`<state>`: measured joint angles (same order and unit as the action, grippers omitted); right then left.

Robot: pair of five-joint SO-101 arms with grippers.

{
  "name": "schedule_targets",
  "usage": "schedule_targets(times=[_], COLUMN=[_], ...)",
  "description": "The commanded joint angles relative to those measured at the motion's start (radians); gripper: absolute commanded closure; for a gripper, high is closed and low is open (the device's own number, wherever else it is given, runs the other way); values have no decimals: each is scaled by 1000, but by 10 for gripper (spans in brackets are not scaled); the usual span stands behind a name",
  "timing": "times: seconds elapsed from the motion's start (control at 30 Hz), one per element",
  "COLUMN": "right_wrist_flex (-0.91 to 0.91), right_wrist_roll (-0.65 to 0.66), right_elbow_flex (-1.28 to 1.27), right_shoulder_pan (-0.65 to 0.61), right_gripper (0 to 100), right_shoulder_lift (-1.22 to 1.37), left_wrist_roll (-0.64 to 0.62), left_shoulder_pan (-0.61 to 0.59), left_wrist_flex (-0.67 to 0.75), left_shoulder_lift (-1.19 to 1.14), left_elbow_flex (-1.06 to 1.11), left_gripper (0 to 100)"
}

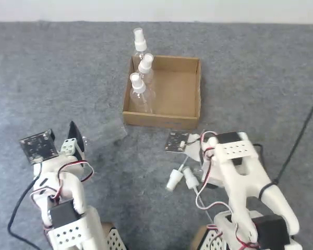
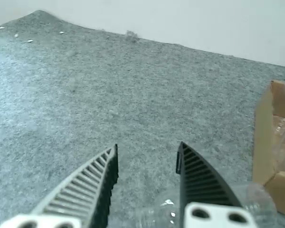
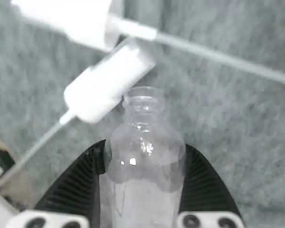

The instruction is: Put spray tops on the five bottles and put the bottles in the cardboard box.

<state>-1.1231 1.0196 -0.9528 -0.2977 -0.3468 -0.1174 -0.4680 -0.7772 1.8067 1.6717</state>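
Our left hand [image 2: 147, 146] and right hand [image 3: 145, 147] have black ribbed fingers [image 2: 95, 183] on white screwed mounts [image 2: 213, 216]; behind them, white plastic arms [image 1: 240, 174] carry black motors [image 1: 62, 212] and red wires [image 1: 79, 165].

The cardboard box [image 2: 264, 137] is cut off at the edge, the clear bottle [image 3: 145, 164] at its base.
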Motion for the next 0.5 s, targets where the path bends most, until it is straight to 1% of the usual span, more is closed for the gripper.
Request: schedule_targets(times=[0.0,0.17,0.23,0.47], right_wrist_flex=[39,45,45,33], right_wrist_roll=[-91,-178,-222,-313], right_elbow_flex=[6,25,46,109], right_shoulder_pan=[-101,-239,-271,-280], right_gripper=[940,940,940,940], right_shoulder_lift=[-62,-59,-54,-64], left_wrist_roll=[0,0,0,0], left_shoulder_pan=[-25,-25,-25,-25], left_wrist_flex=[31,31,31,31], left_shoulder_lift=[15,15,15,15], left_elbow_flex=[-30,-30,-30,-30], left_gripper=[810,810,810,810])
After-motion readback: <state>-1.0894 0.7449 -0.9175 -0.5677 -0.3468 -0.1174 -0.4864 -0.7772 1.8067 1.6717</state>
